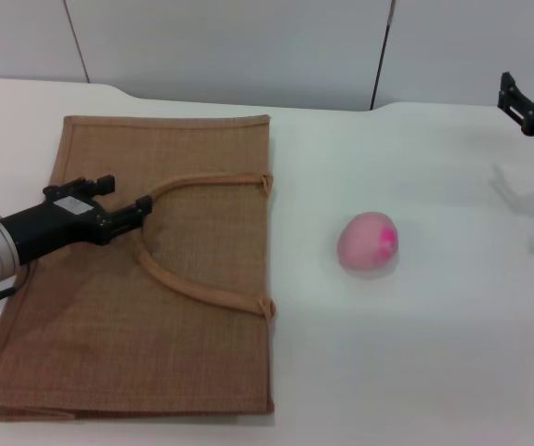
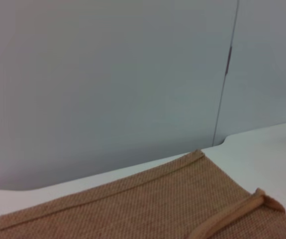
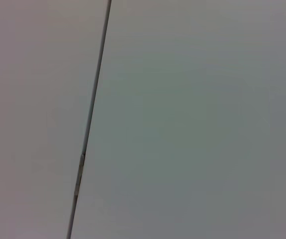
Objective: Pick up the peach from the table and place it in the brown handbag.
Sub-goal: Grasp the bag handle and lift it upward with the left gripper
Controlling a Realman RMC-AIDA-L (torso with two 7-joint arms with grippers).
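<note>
The peach (image 1: 369, 242), pale pink with a magenta blotch, lies on the white table (image 1: 434, 353) to the right of the brown handbag (image 1: 192, 353). The bag lies flat on the left half of the table, one tan handle (image 1: 201, 290) arched on top. My left gripper (image 1: 124, 196) is open low over the bag's left part, with its fingertips next to the bend of the handle. It holds nothing. The left wrist view shows the bag's far corner (image 2: 182, 194) and a strap (image 2: 232, 218). My right gripper (image 1: 529, 105) hangs at the far right edge, well away from the peach.
A grey panelled wall (image 1: 248, 46) runs behind the table's far edge. The right wrist view shows only this wall (image 3: 192, 119). The bag's right edge (image 1: 270, 279) lies about a hand's width from the peach.
</note>
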